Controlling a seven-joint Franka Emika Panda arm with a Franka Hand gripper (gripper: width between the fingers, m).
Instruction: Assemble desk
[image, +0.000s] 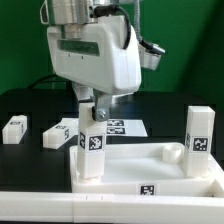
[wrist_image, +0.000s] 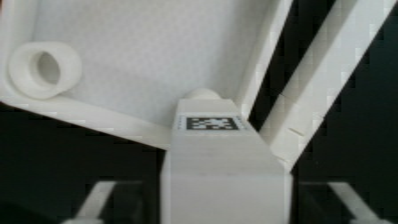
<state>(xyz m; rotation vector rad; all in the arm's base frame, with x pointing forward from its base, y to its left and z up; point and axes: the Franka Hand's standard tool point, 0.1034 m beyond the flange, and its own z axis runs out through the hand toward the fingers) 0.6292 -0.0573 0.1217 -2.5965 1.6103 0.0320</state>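
Observation:
The white tabletop panel lies flat with its rim up. One block leg stands upright in its corner at the exterior view's left, and a second leg stands in the corner at the right. My gripper is straight above the left leg, with its fingers down around the top. In the wrist view the leg fills the middle, and my gripper straddles it. A dark gap shows between the leg and each of the fingers, so the jaws are open. An empty corner socket shows on the panel.
Two more legs lie on the black table at the exterior view's left, one near the edge and one nearer the marker board. A white bar runs along the front of the panel.

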